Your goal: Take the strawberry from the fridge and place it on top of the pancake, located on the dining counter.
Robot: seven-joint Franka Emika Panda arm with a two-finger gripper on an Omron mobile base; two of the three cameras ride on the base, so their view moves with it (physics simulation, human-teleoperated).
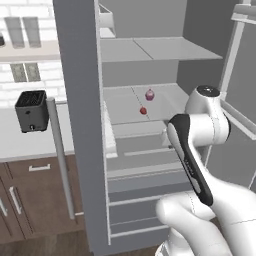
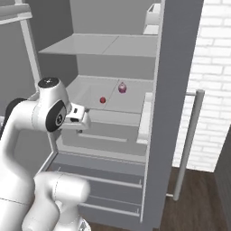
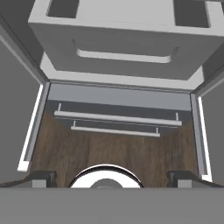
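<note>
The fridge [image 1: 80, 125] stands with both doors swung wide. On its middle shelf lies the tiny red strawberry [image 1: 143, 110] [image 2: 103, 100], alone near the shelf's front. My gripper [image 2: 79, 122] hangs in front of the fridge, lower than the strawberry and to its left in the right base view, pointing down. Its fingertips [image 3: 41, 177] stand far apart in the hand view: it is open and holds nothing. That view looks down on the crisper drawer [image 3: 122, 48] and the floor. The pancake and the dining counter are out of view.
A pinkish-purple round item [image 1: 149, 94] [image 2: 122, 87] sits behind the strawberry. A black toaster [image 1: 31, 110] stands on the white worktop at left. Door handles [image 1: 60, 155] [image 2: 187, 140] stick out on both sides. Bottom drawers [image 3: 118, 118] sit below the gripper.
</note>
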